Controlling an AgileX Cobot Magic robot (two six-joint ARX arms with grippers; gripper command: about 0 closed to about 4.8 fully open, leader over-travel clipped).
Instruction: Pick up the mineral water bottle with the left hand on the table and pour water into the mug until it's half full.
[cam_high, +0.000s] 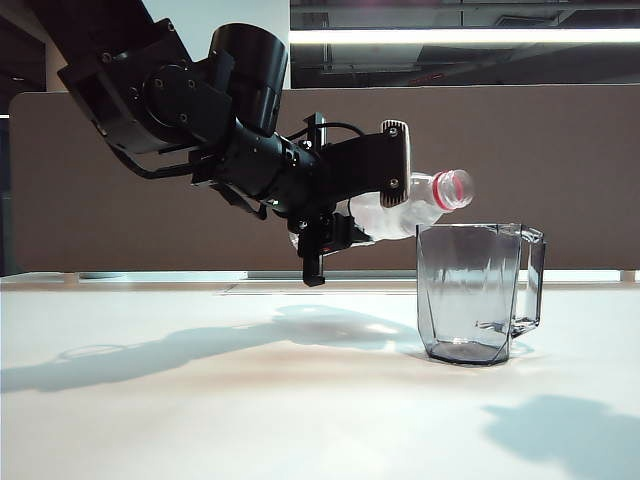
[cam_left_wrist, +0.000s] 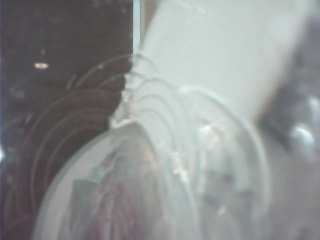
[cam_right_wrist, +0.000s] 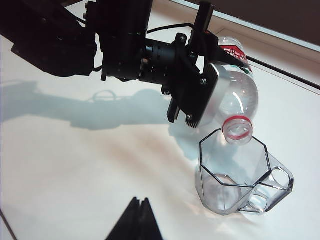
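**Bottle tipped over the mug**

The left gripper (cam_high: 385, 190) was clamped on the mineral water bottle (cam_high: 425, 200), held nearly level with its open neck just over the mug (cam_high: 475, 295), ready for pouring. The right gripper (cam_right_wrist: 135, 220), fingers together, waited near the table (cam_high: 150, 410) edge.

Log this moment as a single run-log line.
left gripper: shut on bottle, tilted over mug | water in mug: none visible | right gripper: away, shut
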